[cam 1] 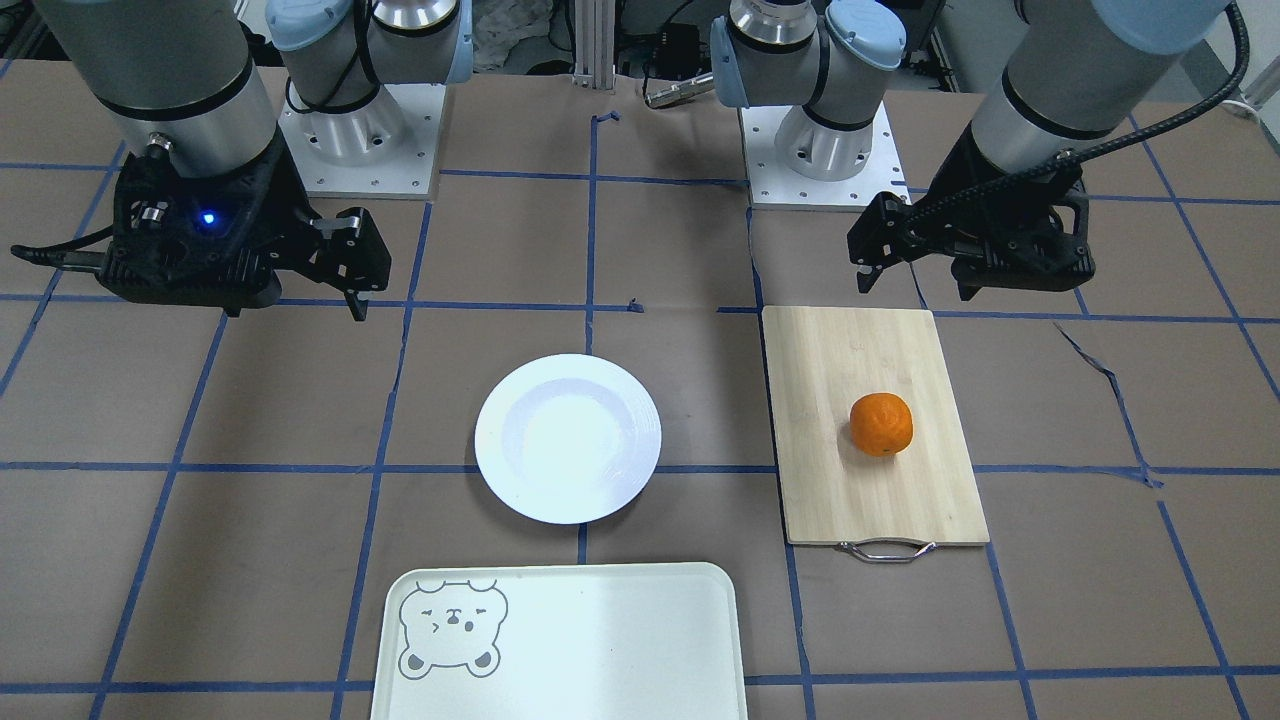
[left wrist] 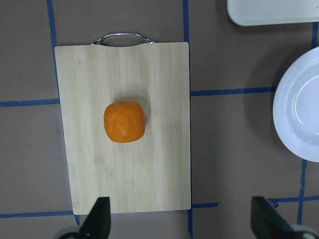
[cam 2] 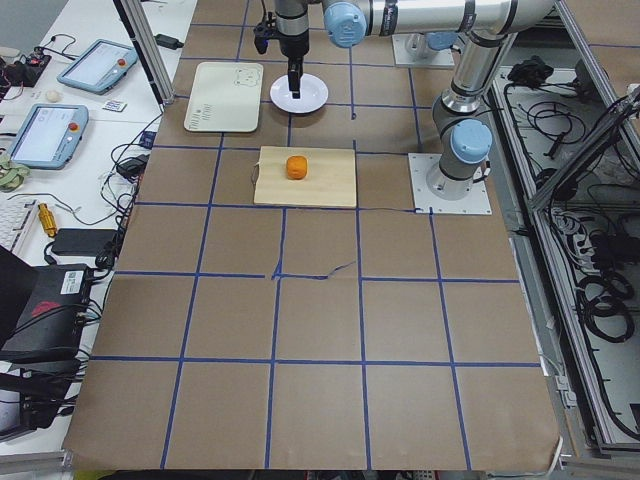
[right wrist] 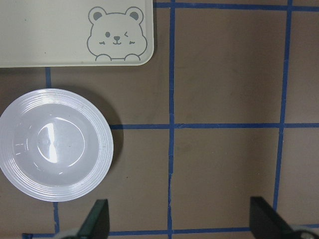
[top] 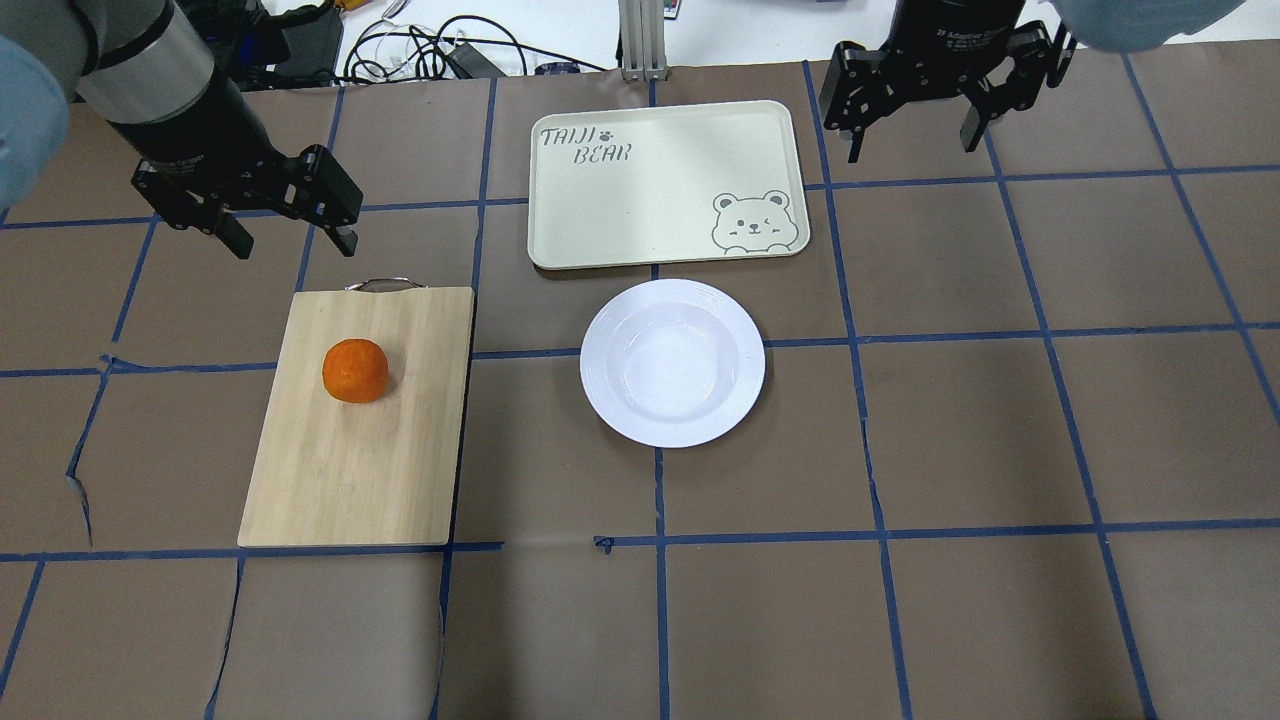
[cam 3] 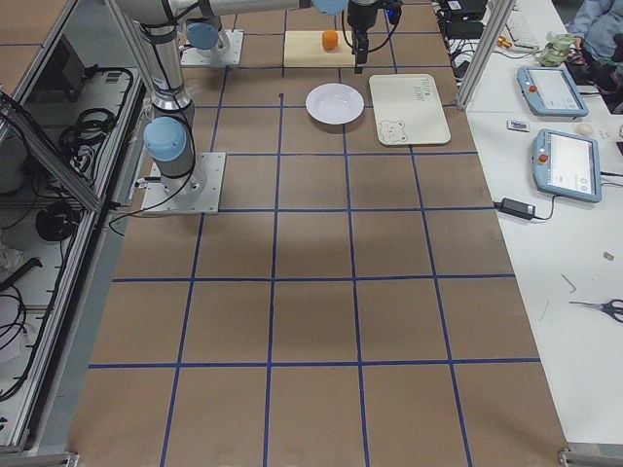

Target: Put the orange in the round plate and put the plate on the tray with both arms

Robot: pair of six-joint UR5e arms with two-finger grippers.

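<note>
Overhead exterior view puts the orange (top: 355, 370) on the wooden cutting board (top: 360, 480) on the robot's left. The round plate (top: 598, 362) sits empty near the middle of the desk (top: 960, 450), and the tray (top: 650, 190) lies just beyond it, close but not touching.

Nothing has been lifted yet, so I judge your step in hand to be the pick of the orange with the left arm (top: 190, 130). In the left wrist-mounted view the fruit lies ahead of the fingertips (left wrist: 102, 221) and nearer the left one. Bring the wrist forward and across until the orange is centred between the jaws. Then come straight down and straddle its widest part. Stop short of the board so the tips do not scrape the wood. Squeeze gently, because a round fruit may roll away from a one-sided touch.

As for pose, the left arm hangs high above the board, pointing down. Its jaws are spread wide and grasp nothing.

The right arm (top: 950, 30) hovers high by the far corner of the tray, also pointing down. Its jaws are released and empty, and its wrist camera looks down on the plate and the tray's bear corner. Hold it there, clear of the plate, until the orange is delivered.
</note>
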